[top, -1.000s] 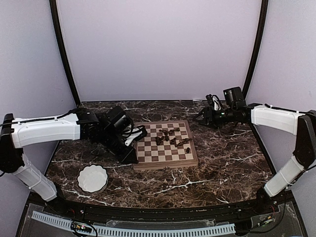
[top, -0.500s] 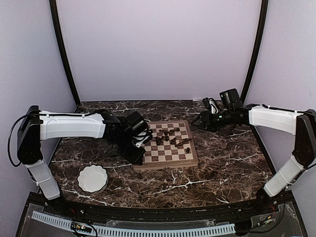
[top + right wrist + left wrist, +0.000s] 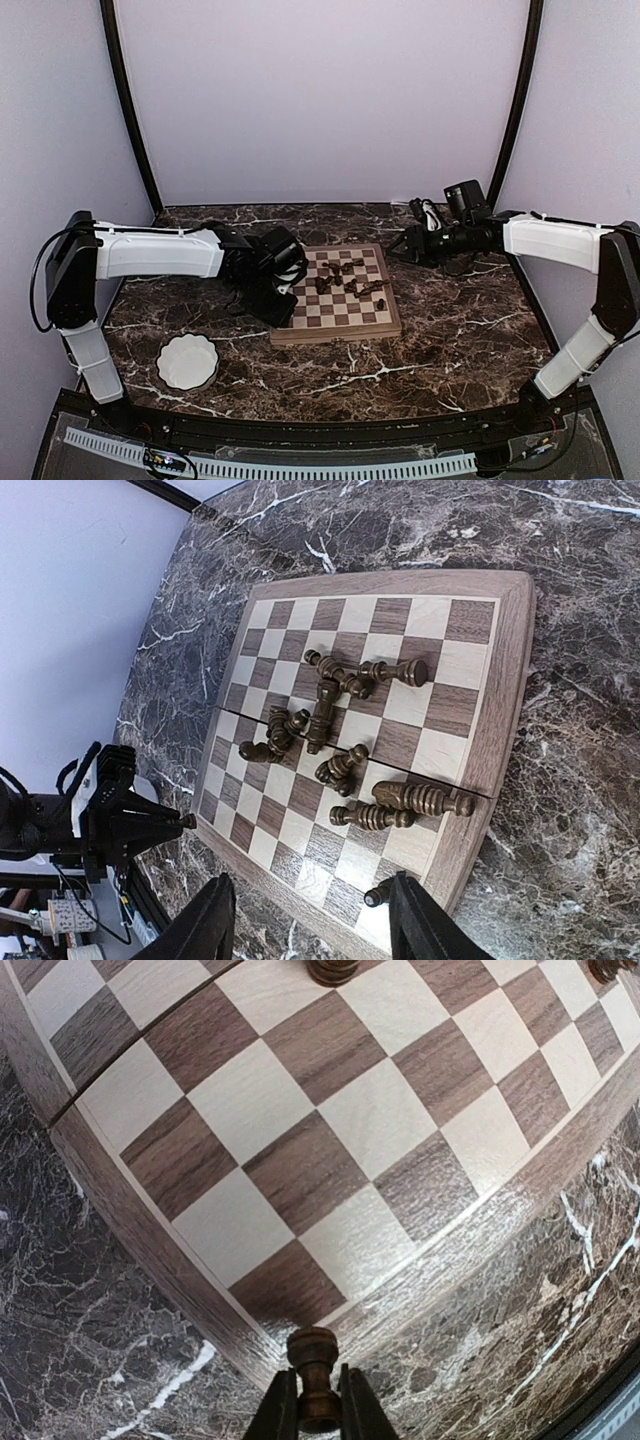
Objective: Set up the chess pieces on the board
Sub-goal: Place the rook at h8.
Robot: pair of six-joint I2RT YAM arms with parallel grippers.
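Note:
The board (image 3: 336,333) lies mid-table with several dark chess pieces (image 3: 345,278) toppled across its middle squares. One small piece (image 3: 380,303) stands near the board's front right edge. My left gripper (image 3: 284,304) hangs at the board's front left corner, shut on a small dark pawn (image 3: 313,1346) whose round head sticks out past the fingertips, just above the board's rim (image 3: 130,1228). My right gripper (image 3: 402,243) hovers open beyond the board's far right corner. In the right wrist view its fingers (image 3: 212,925) frame the board (image 3: 512,680), the fallen pieces (image 3: 328,708) and the standing piece (image 3: 377,894).
A white scalloped bowl (image 3: 187,361) sits on the marble table (image 3: 460,330) at the front left, near the left arm's base. Dark curved frame posts (image 3: 130,110) rise at both back corners in front of the pale walls.
My left arm has lowered its gripper with the pawn at the board's front left corner. My right gripper has barely moved.

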